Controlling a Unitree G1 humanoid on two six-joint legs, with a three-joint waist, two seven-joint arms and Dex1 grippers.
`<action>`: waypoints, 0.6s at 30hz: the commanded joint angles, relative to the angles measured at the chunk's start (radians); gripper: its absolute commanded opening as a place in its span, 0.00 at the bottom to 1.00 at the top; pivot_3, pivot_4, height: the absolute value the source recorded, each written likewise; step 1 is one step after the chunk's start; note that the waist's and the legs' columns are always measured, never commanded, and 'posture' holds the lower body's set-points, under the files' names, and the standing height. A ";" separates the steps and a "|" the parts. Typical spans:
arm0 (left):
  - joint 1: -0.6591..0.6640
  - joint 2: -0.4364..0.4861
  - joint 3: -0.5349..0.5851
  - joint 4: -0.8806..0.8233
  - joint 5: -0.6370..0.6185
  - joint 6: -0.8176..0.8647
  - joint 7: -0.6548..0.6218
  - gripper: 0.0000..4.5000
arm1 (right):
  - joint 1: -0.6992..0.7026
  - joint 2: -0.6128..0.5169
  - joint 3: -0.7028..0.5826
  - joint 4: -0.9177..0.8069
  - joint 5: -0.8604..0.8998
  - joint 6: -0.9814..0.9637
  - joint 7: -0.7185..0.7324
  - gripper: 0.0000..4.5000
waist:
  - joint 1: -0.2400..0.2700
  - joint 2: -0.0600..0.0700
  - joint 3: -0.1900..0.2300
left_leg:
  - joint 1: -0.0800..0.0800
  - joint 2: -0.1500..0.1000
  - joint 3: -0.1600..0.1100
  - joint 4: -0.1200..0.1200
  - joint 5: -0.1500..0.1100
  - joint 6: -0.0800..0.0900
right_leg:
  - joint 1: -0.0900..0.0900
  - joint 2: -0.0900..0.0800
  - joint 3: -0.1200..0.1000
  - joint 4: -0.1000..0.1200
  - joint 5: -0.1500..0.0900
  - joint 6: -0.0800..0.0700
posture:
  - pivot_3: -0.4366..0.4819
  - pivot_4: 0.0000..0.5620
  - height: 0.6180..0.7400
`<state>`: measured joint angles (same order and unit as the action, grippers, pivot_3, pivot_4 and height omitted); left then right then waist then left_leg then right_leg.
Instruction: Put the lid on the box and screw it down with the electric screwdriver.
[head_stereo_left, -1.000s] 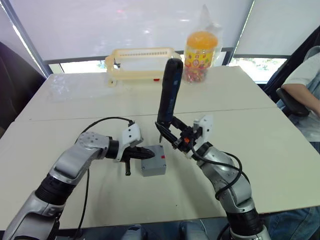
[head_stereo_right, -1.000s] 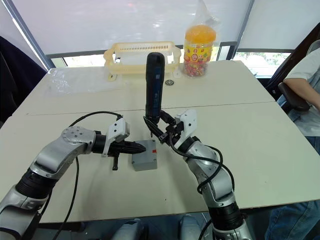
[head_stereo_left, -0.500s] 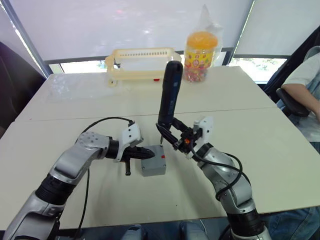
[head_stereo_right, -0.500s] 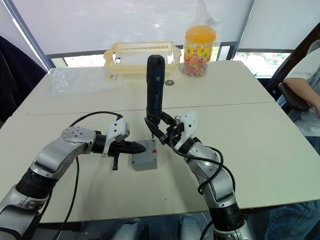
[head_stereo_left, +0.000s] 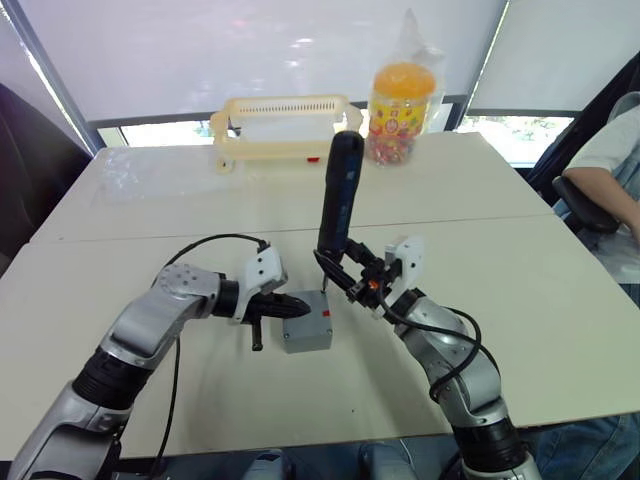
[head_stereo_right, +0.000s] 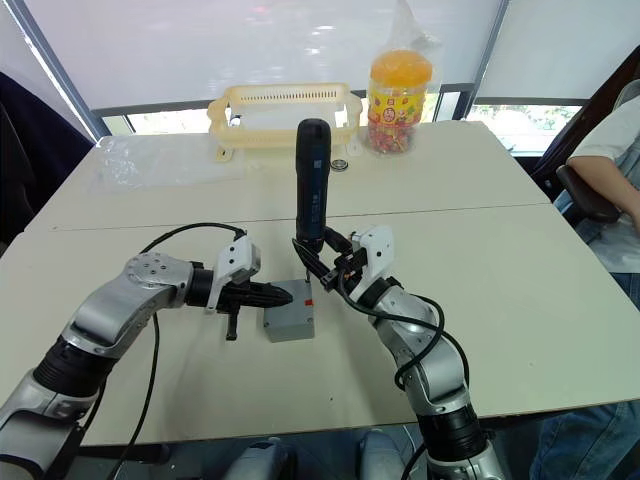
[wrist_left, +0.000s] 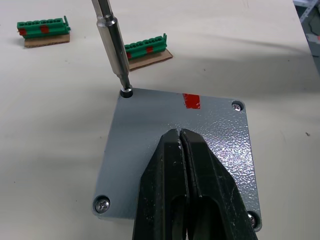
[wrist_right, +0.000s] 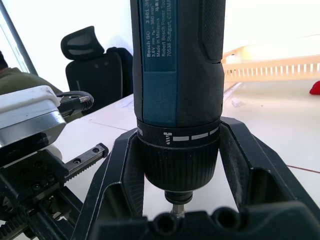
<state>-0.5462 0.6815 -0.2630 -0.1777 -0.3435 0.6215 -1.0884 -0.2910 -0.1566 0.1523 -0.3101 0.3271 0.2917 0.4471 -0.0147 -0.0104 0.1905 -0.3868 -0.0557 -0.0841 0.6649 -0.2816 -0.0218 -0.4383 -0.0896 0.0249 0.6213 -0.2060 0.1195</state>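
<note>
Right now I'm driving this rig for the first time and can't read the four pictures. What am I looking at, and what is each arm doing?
The two wide pictures come from the robot's head, looking down over its arms onto a table. The close-ups come from cameras on each wrist.

The left gripper, fingers shut, presses on the lid, which sits on the grey box.

The right gripper clamps the electric screwdriver upright, and its metal bit stands in a corner screw hole.

Farther back are a cream basket and a candy jar. Two green connector strips lie near the box. A person sits at the right.
</note>
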 joint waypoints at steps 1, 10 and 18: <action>0.017 0.003 -0.034 0.007 0.027 0.014 0.000 0.00 | 0.008 -0.001 0.013 -0.031 -0.014 -0.045 0.016 0.39 | 0.000 0.000 0.000 | 0.000 0.000 0.000 0.000 0.000 0.000 | 0.000 0.000 0.000 0.000 0.000 0.000 | 0.48 0.27 1.00; 0.028 0.008 -0.044 0.014 0.043 0.008 -0.002 0.00 | -0.010 0.006 0.056 0.034 -0.083 -0.109 0.019 0.39 | -0.002 0.000 0.000 | 0.010 0.000 0.000 -0.003 0.000 0.000 | 0.009 0.000 0.000 -0.003 0.000 0.000 | 0.48 0.27 1.00; 0.045 0.025 -0.060 0.027 0.070 -0.011 -0.007 0.00 | -0.010 -0.012 0.071 0.085 -0.132 -0.143 0.034 0.39 | -0.003 0.000 -0.004 | 0.014 0.001 0.000 -0.004 -0.001 0.001 | 0.013 0.001 0.000 -0.004 -0.001 0.000 | 0.48 0.27 1.00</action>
<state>-0.5325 0.6876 -0.2812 -0.1777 -0.3137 0.5945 -1.0895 -0.2993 -0.1624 0.2148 -0.2331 0.2129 0.1560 0.4761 -0.0178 -0.0103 0.1862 -0.3725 -0.0550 -0.0842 0.6606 -0.2821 -0.0210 -0.4253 -0.0889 0.0249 0.6173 -0.2065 0.1193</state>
